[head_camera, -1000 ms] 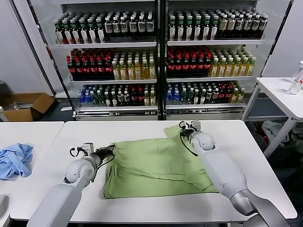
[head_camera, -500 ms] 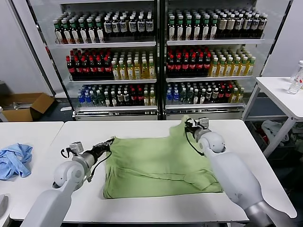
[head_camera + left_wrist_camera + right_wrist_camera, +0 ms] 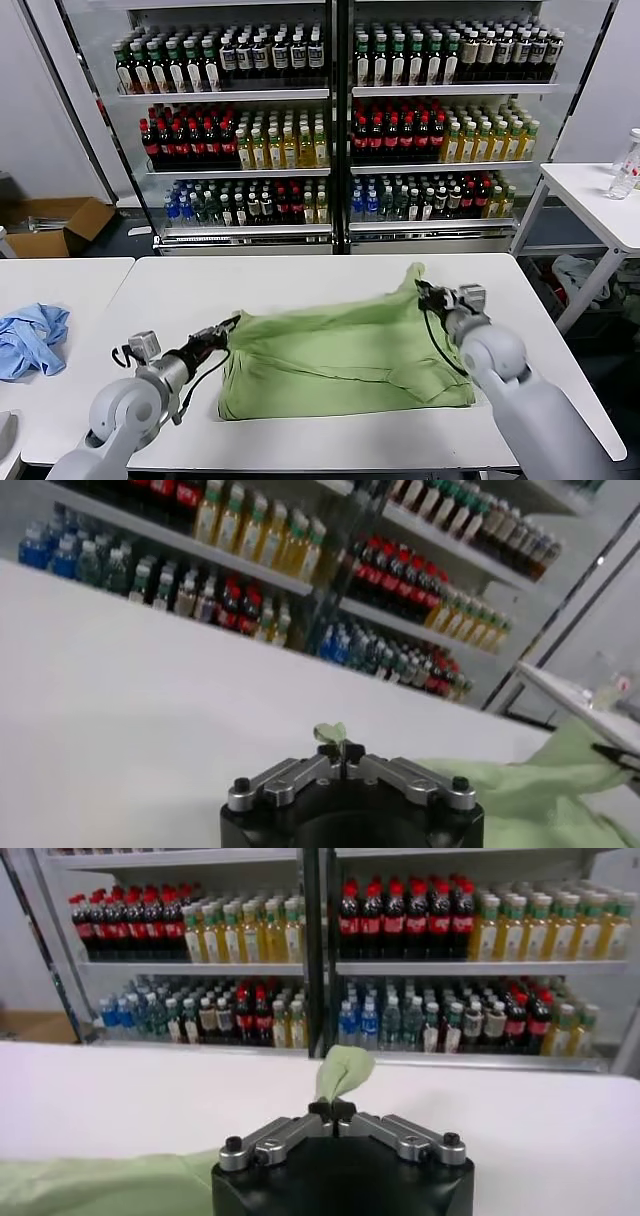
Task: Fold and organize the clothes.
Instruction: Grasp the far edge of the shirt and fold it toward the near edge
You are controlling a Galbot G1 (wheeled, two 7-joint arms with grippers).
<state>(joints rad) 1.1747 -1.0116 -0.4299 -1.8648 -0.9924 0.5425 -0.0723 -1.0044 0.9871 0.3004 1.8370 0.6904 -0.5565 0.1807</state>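
The light green shirt (image 3: 340, 360) lies spread on the white table (image 3: 300, 275), stretched between both grippers. My left gripper (image 3: 229, 326) is shut on the shirt's far left corner; a small green tip (image 3: 330, 732) sticks out above its closed jaws (image 3: 340, 755). My right gripper (image 3: 424, 291) is shut on the far right corner and holds it raised off the table; a green fold (image 3: 343, 1070) rises from its jaws (image 3: 331, 1110). The shirt's near edge rests flat near the table's front.
A light blue garment (image 3: 30, 338) lies on the neighbouring table at the left. A glass-door drinks cooler (image 3: 335, 120) stands behind the table. Another white table (image 3: 595, 195) with a bottle is at the right. A cardboard box (image 3: 60, 222) sits on the floor.
Both grippers have moved up and toward me, lifting the shirt's far edge. The right corner has lifted off the table.
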